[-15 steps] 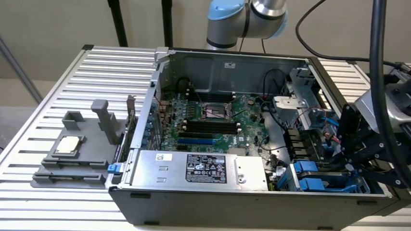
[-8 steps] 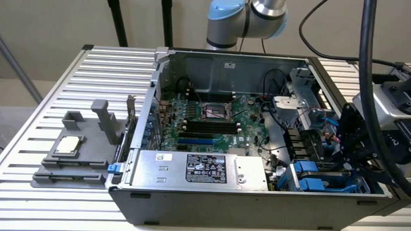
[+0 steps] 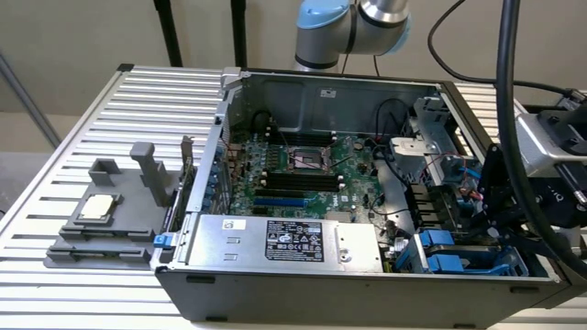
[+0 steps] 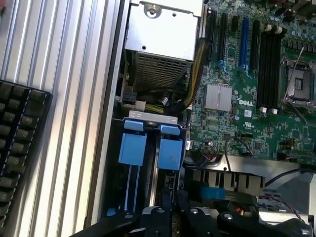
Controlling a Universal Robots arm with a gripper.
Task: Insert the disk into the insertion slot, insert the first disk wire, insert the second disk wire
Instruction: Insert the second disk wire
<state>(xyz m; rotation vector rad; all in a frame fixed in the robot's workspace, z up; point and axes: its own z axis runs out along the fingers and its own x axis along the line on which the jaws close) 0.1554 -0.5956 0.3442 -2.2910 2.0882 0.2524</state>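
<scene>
The insertion slot (image 3: 451, 256), a grey drive cage with blue clips, sits in the near corner of the open computer case on the exterior view's right. In the wrist view the insertion slot (image 4: 148, 148) shows two blue tabs side by side and blue rails running toward the camera. My black gripper (image 3: 493, 206) hangs just above the far end of that cage, and its tip (image 4: 173, 207) is over the rails' end. The disk's silver body is hidden. A blue connector-like piece (image 4: 212, 191) lies beside the gripper, and thin red wires (image 3: 451, 165) hang nearby.
The silver labelled power-supply box (image 3: 284, 240) fills the case's front, with its cable bundle (image 4: 193, 69) running toward the cage. The green motherboard (image 3: 303, 172) lies behind it. A grey fixture (image 3: 110, 220) stands on the slatted table (image 3: 119, 110). A black keyboard (image 4: 17, 143) lies beside the case.
</scene>
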